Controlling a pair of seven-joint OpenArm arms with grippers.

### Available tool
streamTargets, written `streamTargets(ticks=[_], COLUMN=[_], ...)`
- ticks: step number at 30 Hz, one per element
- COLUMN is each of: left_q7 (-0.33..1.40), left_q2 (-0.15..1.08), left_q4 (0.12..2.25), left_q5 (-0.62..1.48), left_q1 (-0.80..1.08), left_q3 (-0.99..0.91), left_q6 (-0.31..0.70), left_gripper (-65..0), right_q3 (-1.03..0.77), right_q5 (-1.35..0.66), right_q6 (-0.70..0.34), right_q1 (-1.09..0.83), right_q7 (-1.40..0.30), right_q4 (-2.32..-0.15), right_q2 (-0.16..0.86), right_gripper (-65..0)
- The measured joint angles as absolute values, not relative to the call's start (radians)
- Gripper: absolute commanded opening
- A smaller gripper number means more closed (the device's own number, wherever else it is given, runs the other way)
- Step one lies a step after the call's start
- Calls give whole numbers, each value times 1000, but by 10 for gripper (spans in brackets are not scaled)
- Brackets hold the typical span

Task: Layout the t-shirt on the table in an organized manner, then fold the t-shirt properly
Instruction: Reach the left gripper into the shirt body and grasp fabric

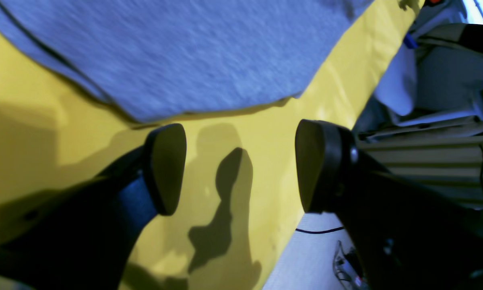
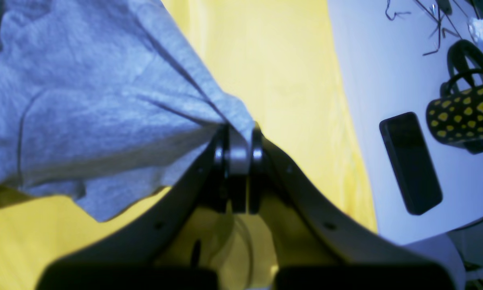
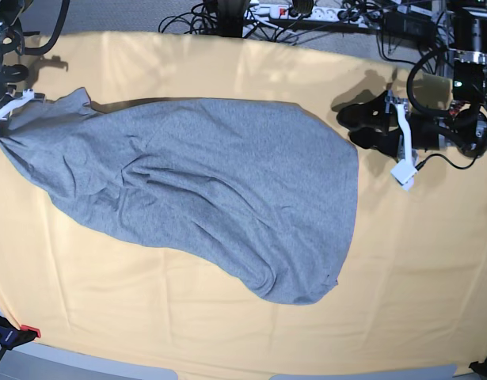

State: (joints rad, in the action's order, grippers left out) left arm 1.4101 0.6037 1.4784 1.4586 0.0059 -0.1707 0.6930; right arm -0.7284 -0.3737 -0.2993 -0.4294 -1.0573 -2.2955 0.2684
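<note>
The heather-grey t-shirt (image 3: 219, 182) lies plain side up and crumpled across the table (image 3: 417, 261), from the far left to the front middle; no lettering shows. My right gripper (image 2: 239, 139) is shut on a bunched edge of the t-shirt (image 2: 84, 100) at the table's far left (image 3: 7, 107). My left gripper (image 1: 241, 167) is open and empty, well above the yellow table (image 1: 245, 133), a short way from the t-shirt's edge (image 1: 177, 52). In the base view the left gripper (image 3: 352, 128) sits just right of the shirt's far right edge.
The table's edge runs close beside the left gripper's right finger (image 1: 318, 165). A black phone (image 2: 410, 161) and a black bag with yellow dots (image 2: 463, 117) lie on a white surface beside the table. Cables and a power strip (image 3: 306, 12) lie behind. A clamp (image 3: 13, 332) holds the front left corner.
</note>
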Motion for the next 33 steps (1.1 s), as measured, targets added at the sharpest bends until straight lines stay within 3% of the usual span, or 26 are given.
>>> streamTargets(ticks=[7, 12, 19, 20, 21, 24, 25, 31, 33], left_q7=[1304, 1129, 1102, 1087, 1060, 960, 941, 945, 944], left_q2=[498, 414, 328, 324, 319, 310, 307, 305, 305], left_q4=[1478, 1480, 1486, 1486, 1486, 1486, 1484, 1476, 1477], left_q5=[1319, 1118, 1026, 1012, 986, 854, 825, 789, 814], left_q1=[1, -3, -6, -6, -5, -7, -11, -104, -143], left_q3=[-171, -173, -178, -177, -177, -176, -176, -172, -173], left_q6=[692, 603, 576, 577, 576, 526, 508, 509, 570], left_gripper=[-209, -209, -209, -227, -284, -617, -650, -650, -650], right_q3=[-728, -728, -728, -728, -728, -728, -728, -728, -728], right_q5=[-371, -371, -370, -371, -371, -374, -384, -423, -423], right_q6=[-361, -362, -362, -362, -363, -362, -362, -385, -385], right_q1=[-424, -424, -424, -424, -423, -423, -424, -423, -423], right_q7=[-1079, -1084, -1084, -1084, -1084, -1084, -1084, -1084, -1084], right_q4=[-2296, -2296, -2296, -2296, -2296, -2296, -2296, -2296, -2296], right_q2=[268, 268, 268, 268, 268, 268, 268, 268, 268], right_gripper=[-650, -650, -650, -650, -650, -650, -650, -650, -650])
